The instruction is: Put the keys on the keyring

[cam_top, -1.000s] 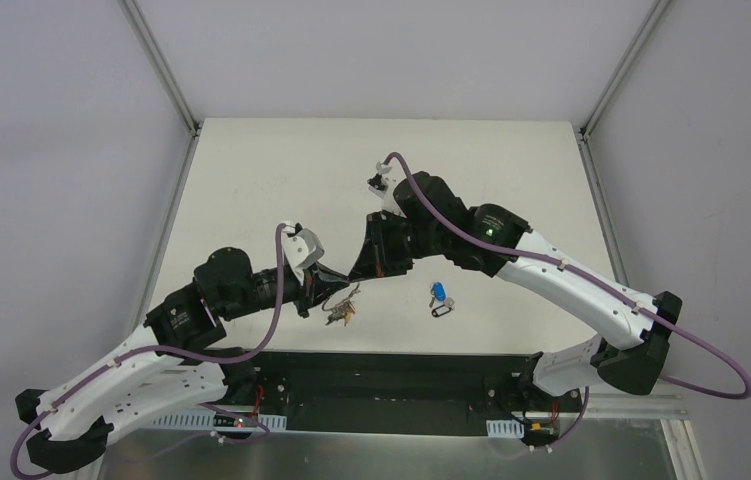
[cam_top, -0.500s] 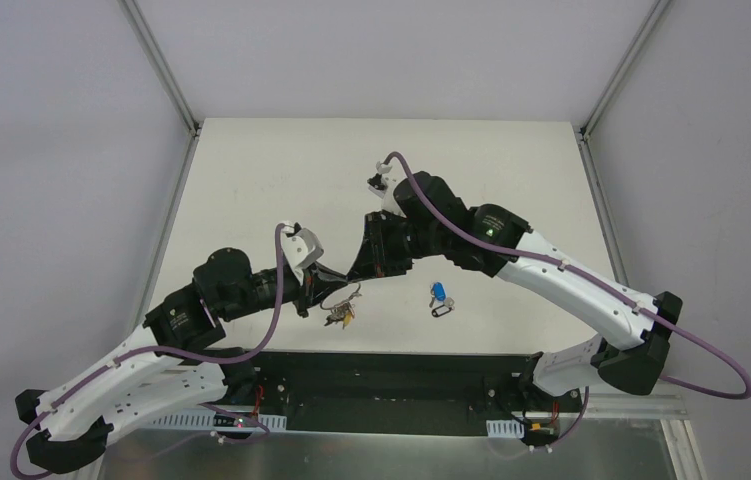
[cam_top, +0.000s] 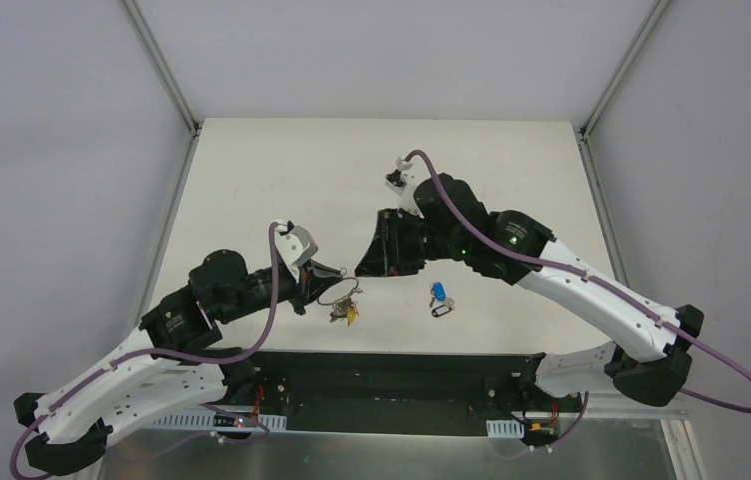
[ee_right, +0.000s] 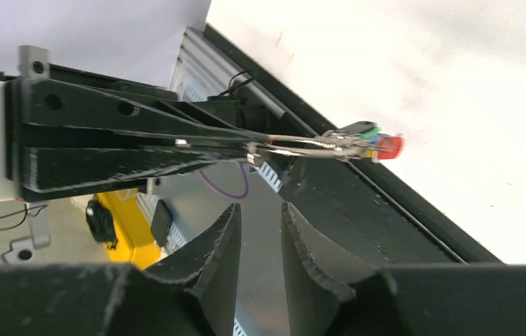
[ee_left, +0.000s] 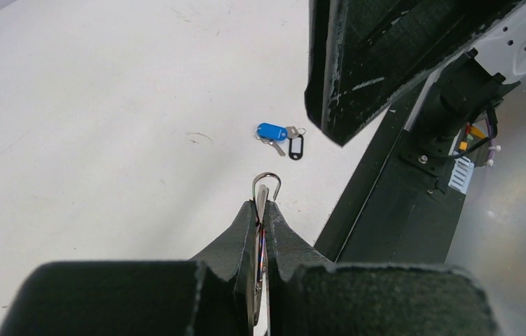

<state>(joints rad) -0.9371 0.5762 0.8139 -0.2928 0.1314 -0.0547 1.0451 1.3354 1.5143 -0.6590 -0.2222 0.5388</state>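
The keys lie together on the white table: a blue-capped one [cam_top: 438,292] [ee_left: 272,131] and a black-headed one [cam_top: 439,310] [ee_left: 295,146]. My left gripper [cam_top: 335,276] [ee_left: 263,204] is shut on the wire keyring [cam_top: 339,290] [ee_left: 266,176], whose loop sticks out past the fingertips. A bunch of red, green and yellow-capped keys [cam_top: 344,314] [ee_right: 375,143] hangs from the ring. My right gripper [cam_top: 362,270] [ee_right: 260,210] is open, nothing between its fingers, just right of the ring and apart from it. In the right wrist view the left gripper [ee_right: 246,144] reaches in from the left, holding the ring level.
The black base rail [cam_top: 401,375] runs along the table's near edge, close below the hanging bunch. A right gripper finger [ee_left: 372,56] looms at the top of the left wrist view. Grey walls and metal frame posts [cam_top: 161,70] bound the table.
My right gripper has opened and pulled back to the right, away from the keyring. The left gripper keeps its hold on the ring and has shifted only slightly.
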